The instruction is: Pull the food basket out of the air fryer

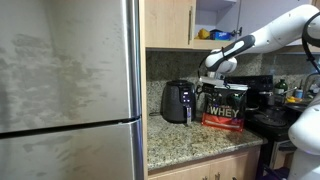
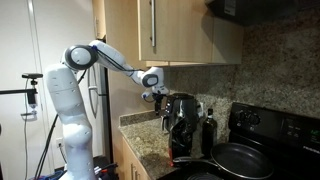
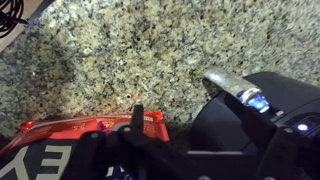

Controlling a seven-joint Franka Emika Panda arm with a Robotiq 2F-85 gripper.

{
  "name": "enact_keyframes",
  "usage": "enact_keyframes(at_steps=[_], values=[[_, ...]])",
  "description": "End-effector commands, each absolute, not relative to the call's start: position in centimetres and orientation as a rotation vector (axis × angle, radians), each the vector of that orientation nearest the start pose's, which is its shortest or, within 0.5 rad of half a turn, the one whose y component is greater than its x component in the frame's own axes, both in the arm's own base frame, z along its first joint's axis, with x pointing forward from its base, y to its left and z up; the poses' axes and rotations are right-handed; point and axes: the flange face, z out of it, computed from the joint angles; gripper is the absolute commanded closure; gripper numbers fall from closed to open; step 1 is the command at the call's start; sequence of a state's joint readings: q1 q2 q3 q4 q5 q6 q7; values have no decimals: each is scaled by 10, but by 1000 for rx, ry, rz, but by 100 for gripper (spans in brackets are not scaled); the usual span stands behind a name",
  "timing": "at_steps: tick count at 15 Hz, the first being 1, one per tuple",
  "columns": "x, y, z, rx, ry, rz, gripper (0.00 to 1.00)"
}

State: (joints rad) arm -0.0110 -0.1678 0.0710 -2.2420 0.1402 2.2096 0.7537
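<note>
approach phase, by my read; the granite counter (image 1: pixel 190 140) lies well below the gripper (image 1: pixel 212 76), which hangs in the air and touches nothing; the air fryer (image 1: pixel 178 102) stands lower than the gripper and off to one side, with the whey bag (image 1: pixel 226 108) almost straight beneath it; in the wrist view the bag's red rim is right under the tool and the fryer sits to the side; the food basket (image 1: pixel 181 114) looks fully seated in the fryer's lower front; its short handle (image 3: pixel 232 84) juts out, near the tool but apart from it; to do this well: shift across off the bag, drop to handle height, straddle the handle squarely, close firmly, pull straight and level so the fryer doesn't slide; nothing is held; the jaws stand fully open
</note>
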Motion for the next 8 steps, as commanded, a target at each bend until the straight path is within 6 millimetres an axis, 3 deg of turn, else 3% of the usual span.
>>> enact_keyframes(at_steps=[1, 4, 8], values=[[510, 30, 437, -2756, 1142, -137, 0], [517, 24, 416, -2745, 1163, -146, 0], [525, 28, 421, -2588, 1212, -274, 0]])
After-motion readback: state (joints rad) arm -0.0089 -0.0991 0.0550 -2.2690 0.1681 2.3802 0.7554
